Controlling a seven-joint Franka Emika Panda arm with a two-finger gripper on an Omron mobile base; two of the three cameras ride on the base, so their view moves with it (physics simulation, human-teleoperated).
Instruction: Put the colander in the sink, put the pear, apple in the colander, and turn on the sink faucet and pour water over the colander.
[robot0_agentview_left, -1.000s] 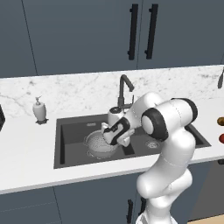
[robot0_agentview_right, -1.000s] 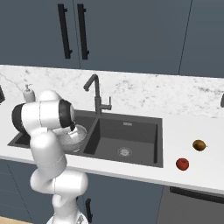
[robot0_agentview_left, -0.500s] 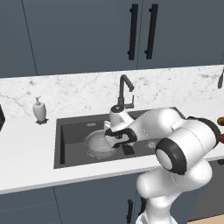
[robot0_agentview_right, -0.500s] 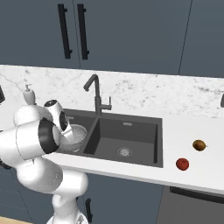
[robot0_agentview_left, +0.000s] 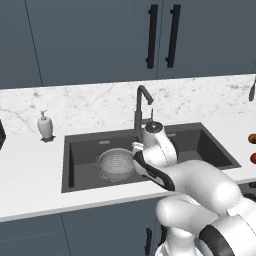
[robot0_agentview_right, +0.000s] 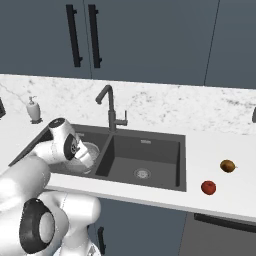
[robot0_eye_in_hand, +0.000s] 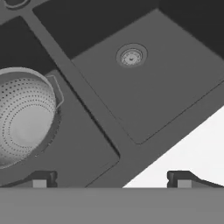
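Note:
The silver perforated colander (robot0_agentview_left: 116, 164) (robot0_agentview_right: 89, 153) (robot0_eye_in_hand: 24, 116) sits upright and empty in the left basin of the dark double sink (robot0_agentview_left: 210, 150) (robot0_agentview_right: 165, 150) (robot0_eye_in_hand: 175, 83). My gripper (robot0_eye_in_hand: 111, 180) is open and holds nothing. It hovers above the sink's front edge near the divider, just right of the colander. The dark faucet (robot0_agentview_left: 141, 107) (robot0_agentview_right: 111, 109) stands behind the divider. The yellowish-brown pear (robot0_agentview_right: 227, 166) (robot0_agentview_left: 252, 138) and the red apple (robot0_agentview_right: 208, 187) (robot0_agentview_left: 253, 158) lie on the counter right of the sink.
A white soap dispenser (robot0_agentview_left: 45, 125) (robot0_agentview_right: 34, 109) stands on the marble counter left of the sink. A round silver drain (robot0_agentview_right: 142, 173) (robot0_eye_in_hand: 131, 56) lies in the right basin. Dark cabinets with black handles hang above the backsplash.
My arm has swung round and the hand has shifted right, away from the colander toward the sink's divider. The colander stays in the left basin and the gripper remains open.

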